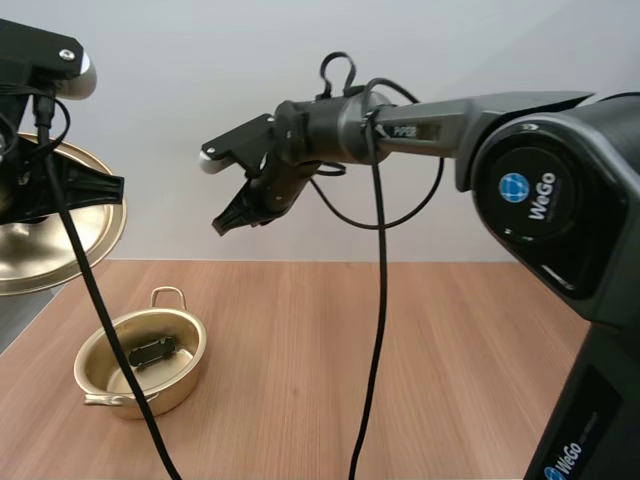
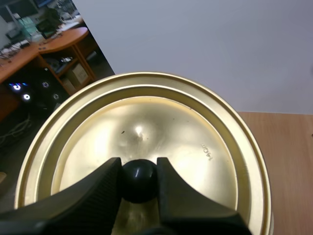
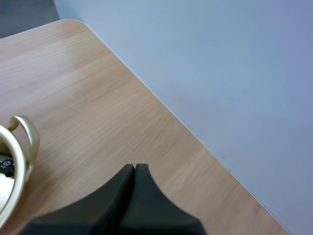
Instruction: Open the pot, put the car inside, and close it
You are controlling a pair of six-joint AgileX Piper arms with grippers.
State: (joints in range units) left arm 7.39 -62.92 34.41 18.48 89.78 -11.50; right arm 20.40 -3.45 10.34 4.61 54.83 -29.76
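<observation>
High view: the left jaws, at the upper left of the frame, hold the gold lid (image 1: 45, 250) in the air, well apart from the pot (image 1: 185, 375). The pot stands open at lower left on the table (image 1: 420, 350), and the car (image 1: 155, 352) lies inside it. The right jaws hang at upper centre, well above the pot.

Left wrist view: the jaws pinch the lid's black knob (image 2: 139, 180).

Right wrist view: the jaws are pressed together above the table, near the pot's handle (image 3: 27, 129).

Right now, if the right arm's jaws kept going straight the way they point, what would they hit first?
Probably the bare table, just beside the handle of the pot. The right gripper, jaws shut, aims at wood rather than the pot, though depth is hard to judge.
</observation>
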